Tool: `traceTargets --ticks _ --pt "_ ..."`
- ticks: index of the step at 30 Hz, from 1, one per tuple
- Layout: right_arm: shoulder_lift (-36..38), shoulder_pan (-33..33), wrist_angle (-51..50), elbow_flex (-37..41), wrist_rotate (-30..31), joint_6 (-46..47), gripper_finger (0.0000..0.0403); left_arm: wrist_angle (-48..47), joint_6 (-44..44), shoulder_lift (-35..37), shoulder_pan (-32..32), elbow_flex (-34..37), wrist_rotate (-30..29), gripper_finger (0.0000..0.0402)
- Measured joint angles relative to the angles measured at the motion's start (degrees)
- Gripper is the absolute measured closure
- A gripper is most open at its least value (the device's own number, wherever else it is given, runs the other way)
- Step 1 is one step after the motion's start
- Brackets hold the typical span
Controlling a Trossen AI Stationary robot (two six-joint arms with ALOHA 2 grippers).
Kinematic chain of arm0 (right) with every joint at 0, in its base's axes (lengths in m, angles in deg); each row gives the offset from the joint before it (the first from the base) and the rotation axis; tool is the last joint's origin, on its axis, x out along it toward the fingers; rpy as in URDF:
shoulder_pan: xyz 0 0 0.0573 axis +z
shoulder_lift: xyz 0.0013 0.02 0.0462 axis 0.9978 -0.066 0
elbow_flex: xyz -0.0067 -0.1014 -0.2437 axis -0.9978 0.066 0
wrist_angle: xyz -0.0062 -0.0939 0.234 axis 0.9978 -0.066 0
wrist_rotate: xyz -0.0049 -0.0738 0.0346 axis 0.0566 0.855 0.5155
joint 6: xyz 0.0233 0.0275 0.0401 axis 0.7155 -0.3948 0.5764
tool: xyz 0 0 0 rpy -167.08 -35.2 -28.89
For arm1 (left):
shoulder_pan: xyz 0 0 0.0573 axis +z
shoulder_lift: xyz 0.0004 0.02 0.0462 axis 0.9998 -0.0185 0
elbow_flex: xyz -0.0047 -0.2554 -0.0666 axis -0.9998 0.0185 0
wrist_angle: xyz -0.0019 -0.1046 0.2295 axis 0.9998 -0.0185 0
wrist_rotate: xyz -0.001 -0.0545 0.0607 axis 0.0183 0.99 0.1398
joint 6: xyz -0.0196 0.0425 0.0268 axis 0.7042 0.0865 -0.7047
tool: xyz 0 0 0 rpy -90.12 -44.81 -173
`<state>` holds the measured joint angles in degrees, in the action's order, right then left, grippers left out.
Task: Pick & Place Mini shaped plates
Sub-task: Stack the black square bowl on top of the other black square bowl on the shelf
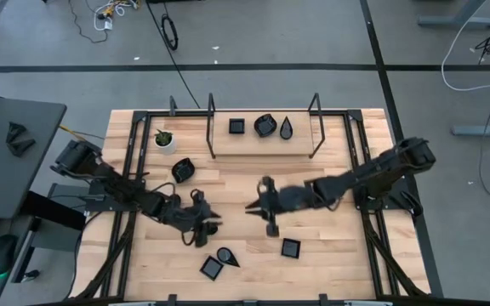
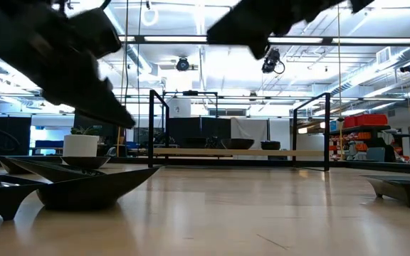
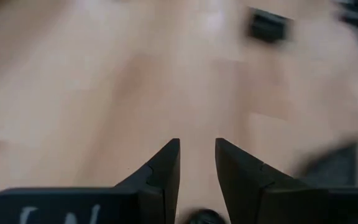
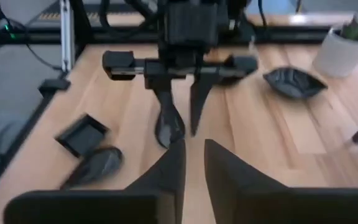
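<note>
As the two arms are reaching in over mid-table, front edge: a front square plate [image 1: 211,268] is lying touching or just beside a teardrop plate [image 1: 227,255], with a second square plate [image 1: 290,248] sitting apart to their right on the wooden table [image 1: 339,255].
Left gripper [image 1: 202,223]: hovering just behind the front pair, fingers [image 3: 166,171] standing narrowly apart; the right wrist view is showing a dark glossy shape [image 4: 168,127] against one finger, and I cannot tell whether it is gripped.
Right gripper [image 1: 266,211]: facing the left one, near it, fingers [image 4: 169,168] showing only a slim gap and holding nothing.
Farther back: a leaf plate [image 1: 182,170] is resting near the white plant pot [image 1: 165,139].
Far shelf [image 1: 253,140]: carrying a shelf square plate [image 1: 237,126], a rounded plate [image 1: 265,126] and a shelf teardrop plate [image 1: 287,127].
</note>
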<state>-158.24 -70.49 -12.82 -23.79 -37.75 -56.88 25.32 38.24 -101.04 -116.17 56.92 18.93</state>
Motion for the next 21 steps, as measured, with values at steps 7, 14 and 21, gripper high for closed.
traceTargets --ticks 7,14,21 --pt "0.0 7.9 1.4 0.0 14.4 1.8 0.0362 -15.2 9.7 5.8 -3.9 -2.0 4.4 0.0296" --pt "0.0 8.0 1.5 0.0 20.2 1.6 0.0371 -56.0 29.9 10.7 -7.2 -8.2 3.9 0.0296" --pt "0.0 6.3 7.7 3.5 21.0 1.6 0.0372 -75.7 48.3 11.2 -8.1 -8.6 -0.2 0.0288"
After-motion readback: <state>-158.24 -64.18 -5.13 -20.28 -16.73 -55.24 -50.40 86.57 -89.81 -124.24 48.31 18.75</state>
